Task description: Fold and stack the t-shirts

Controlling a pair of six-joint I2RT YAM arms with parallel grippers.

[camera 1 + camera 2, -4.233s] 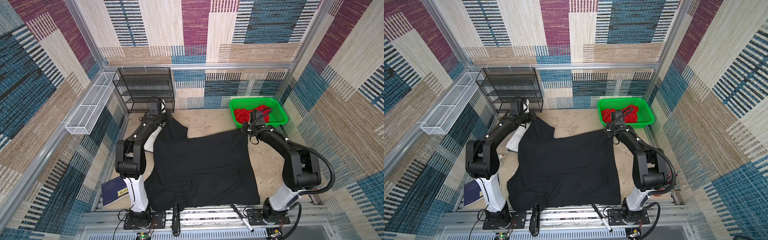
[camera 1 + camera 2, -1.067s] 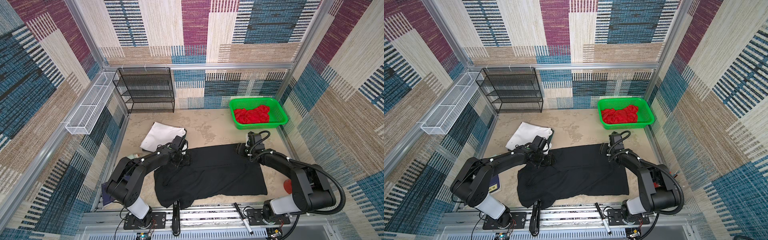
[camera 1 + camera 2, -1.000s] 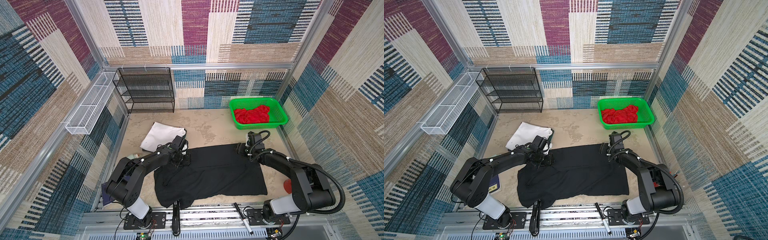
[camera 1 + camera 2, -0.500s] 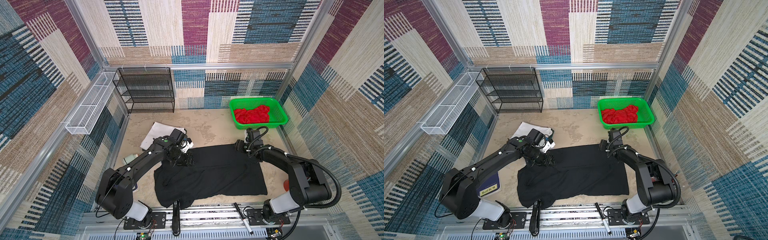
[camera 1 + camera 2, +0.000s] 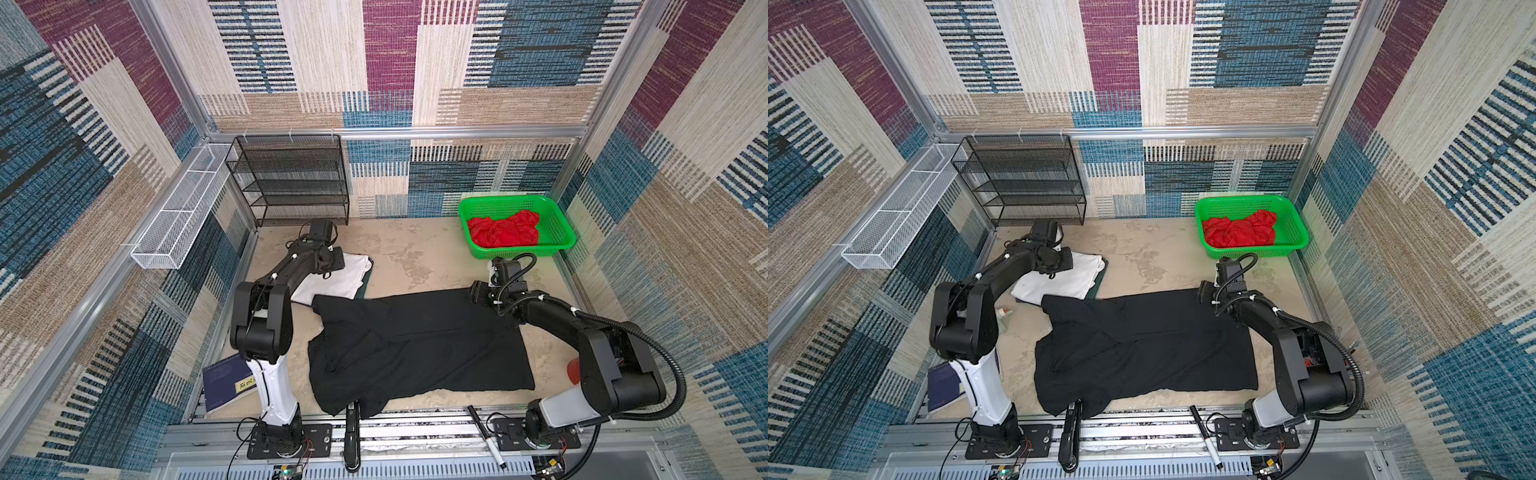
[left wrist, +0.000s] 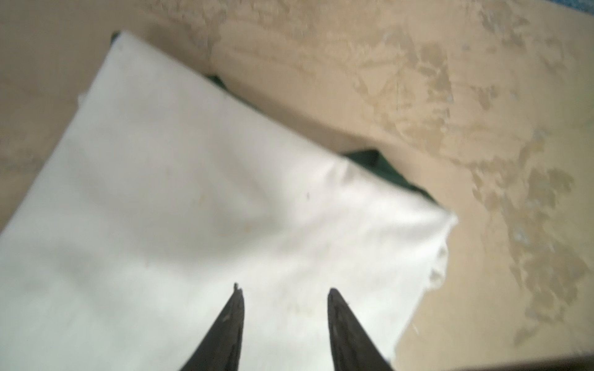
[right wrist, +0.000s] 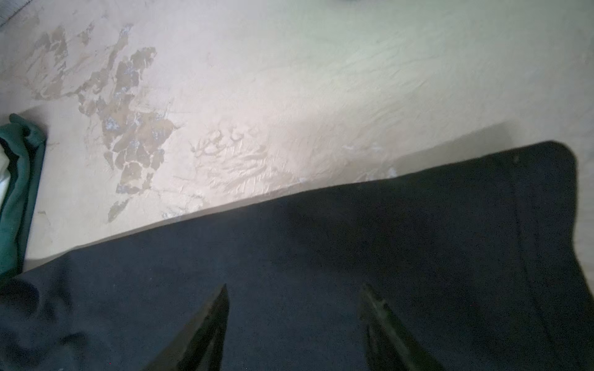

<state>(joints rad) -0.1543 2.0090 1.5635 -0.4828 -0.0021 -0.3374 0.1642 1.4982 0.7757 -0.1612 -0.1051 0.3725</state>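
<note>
Shirts lie in three places. The black shirt (image 5: 415, 345) is spread in the middle of the table (image 5: 415, 245) as a rough rectangle, with a crease across it and wrinkles at its left part. Its far edge runs almost straight. Its near left corner reaches the front rail (image 5: 415, 428) and lies partly over it. Its far left corner touches the stack where the white shirt (image 5: 332, 280) lies folded on the green shirt (image 5: 364, 286). The red shirt (image 5: 503, 232) is crumpled in the basket (image 5: 515, 201) at the far right corner.

A wide bare strip of table lies between the black shirt's far edge and the back wall. Narrower bare strips run along its left and right sides.

The table is beige, with darker worn patches. A black rack (image 5: 291, 183) stands at the far left, and a white wire tray (image 5: 178, 226) hangs on the left wall. All walls have a striped pattern.

The left gripper (image 6: 284, 290) is over the white shirt, with its jaws apart and nothing between them. The right gripper (image 7: 295, 289) is over the far right corner of the black shirt, with its jaws wider apart and also empty. Whether its tips touch the cloth, I cannot tell.

Both top views show only a thin border of the green shirt. The right wrist view shows its thick folded edge, and also the rounded corner of the black shirt. The left wrist view is blurred. In a top view a small pale object (image 5: 1003, 311) lies beside the left arm.
</note>
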